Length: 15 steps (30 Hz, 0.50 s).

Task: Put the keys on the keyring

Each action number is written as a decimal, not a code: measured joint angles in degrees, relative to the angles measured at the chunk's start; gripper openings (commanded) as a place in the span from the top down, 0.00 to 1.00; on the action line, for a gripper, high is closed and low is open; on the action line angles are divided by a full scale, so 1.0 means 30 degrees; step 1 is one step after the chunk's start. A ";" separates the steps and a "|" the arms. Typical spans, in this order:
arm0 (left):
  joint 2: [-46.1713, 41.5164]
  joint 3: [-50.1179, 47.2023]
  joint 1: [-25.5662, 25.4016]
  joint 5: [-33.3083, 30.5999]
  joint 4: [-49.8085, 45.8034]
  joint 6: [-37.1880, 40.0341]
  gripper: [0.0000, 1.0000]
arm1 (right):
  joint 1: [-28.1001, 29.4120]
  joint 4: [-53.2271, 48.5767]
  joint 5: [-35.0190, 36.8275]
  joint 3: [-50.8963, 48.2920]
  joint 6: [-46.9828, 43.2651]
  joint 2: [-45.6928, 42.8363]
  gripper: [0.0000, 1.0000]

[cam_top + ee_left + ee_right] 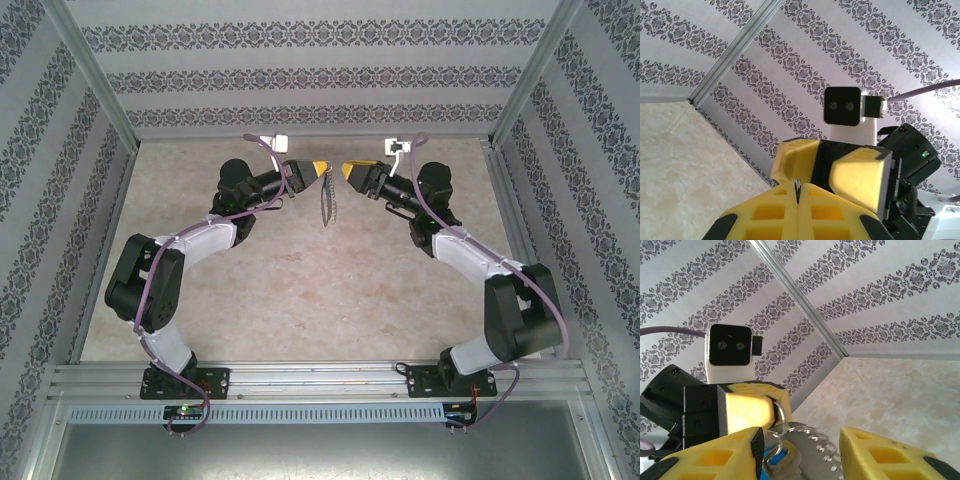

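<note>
Left fingers [765, 215] are pressed shut on the thin edge of the keyring [782, 414], held high above the bench [300, 300] near the patterned back wall [300, 80]. Right fingers [885, 455] stand apart just short of the hanging chain [816, 447] and the keys [785, 460], silver and blue, which are cut off at the lower edge. It is hard to make out whether the keys are threaded on the loop.
</note>
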 measured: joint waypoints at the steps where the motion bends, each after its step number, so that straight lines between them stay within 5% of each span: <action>1: -0.0007 0.0000 0.0000 0.0000 0.0000 -0.0007 1.00 | 0.0007 0.0444 0.0000 0.0022 0.0466 0.0306 0.56; 15: -0.0124 0.0000 -0.0007 -0.0051 0.0000 -0.0058 1.00 | 0.1188 0.3286 -0.0007 0.0160 0.2572 0.1574 0.62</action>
